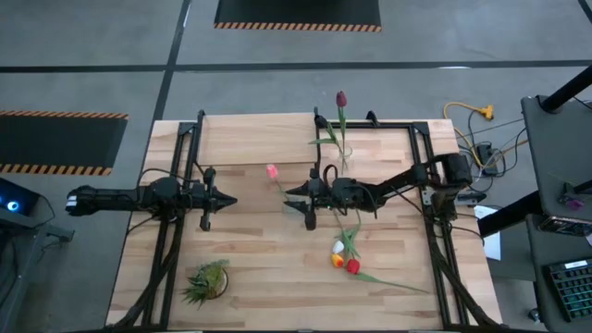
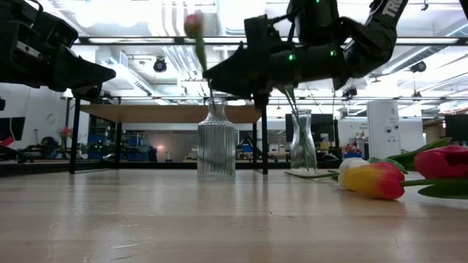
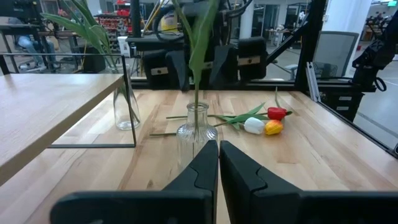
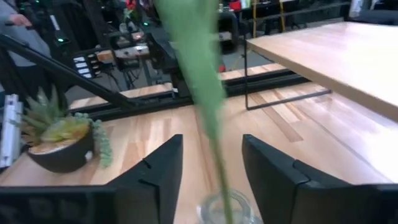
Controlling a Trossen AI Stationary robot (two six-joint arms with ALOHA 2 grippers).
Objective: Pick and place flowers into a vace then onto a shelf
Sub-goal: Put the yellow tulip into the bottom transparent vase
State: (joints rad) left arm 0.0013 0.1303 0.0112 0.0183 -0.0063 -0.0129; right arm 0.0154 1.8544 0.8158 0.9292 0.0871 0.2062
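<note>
Overhead, the pale shelf (image 1: 268, 139) spans the table's far side, a maroon tulip's vase (image 1: 346, 163) at its edge. Mid-table, the right gripper (image 1: 298, 198) hovers with fingers apart around a pink tulip (image 1: 273, 172) standing in a ribbed vase (image 2: 216, 146). Three tulips (image 1: 346, 257) lie nearby. The left gripper (image 1: 225, 200) waits, fingers together.

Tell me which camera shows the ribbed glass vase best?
The low view: the ribbed glass vase stands in full profile. The left wrist view shows it partly behind the pincer fingers. The right wrist view catches only its rim; from above it barely shows.
</note>
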